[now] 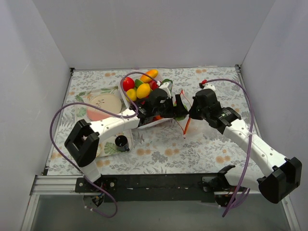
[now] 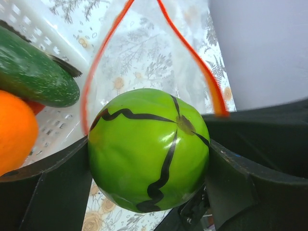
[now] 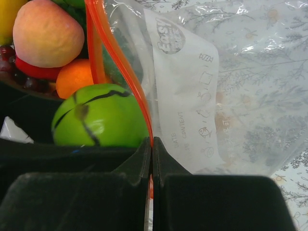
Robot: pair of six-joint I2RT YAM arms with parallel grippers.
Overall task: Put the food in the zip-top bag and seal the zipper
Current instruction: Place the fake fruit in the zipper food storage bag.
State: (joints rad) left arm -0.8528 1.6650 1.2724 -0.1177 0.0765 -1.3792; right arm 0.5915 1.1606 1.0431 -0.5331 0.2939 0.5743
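— Why do we hold the zipper [image 3: 120, 62] this way?
— Our right gripper [image 3: 152, 150] has its fingers pressed together on the orange-red strip, with no gap showing. That lifts one lip of the zip-top bag [image 3: 250, 72], so the mouth hangs open as a loop and our left gripper [image 2: 149, 180] has something to aim at.
— And the left?
— It is clamped on the green striped melon [image 2: 149, 154], a finger on each side, facing that loop. The bag sits between our two arms, just beside the white tray [image 2: 38, 29] where the rest of the food [image 1: 143, 85] is piled, so the carry is short.
— Is the melon inside?
— We cannot tell. From the left wrist the loop seems to lie beyond it. From the right wrist it sits just beside the strip, on the tray side. We judge it is at the mouth, not through.
— What else escapes us?
— From above, our wrists cover the melon and most of the bag. The bag's far end is cut off, and clear plastic over the patterned table [image 1: 192, 154] blurs its edges. Whether anything lies in it, we cannot say.
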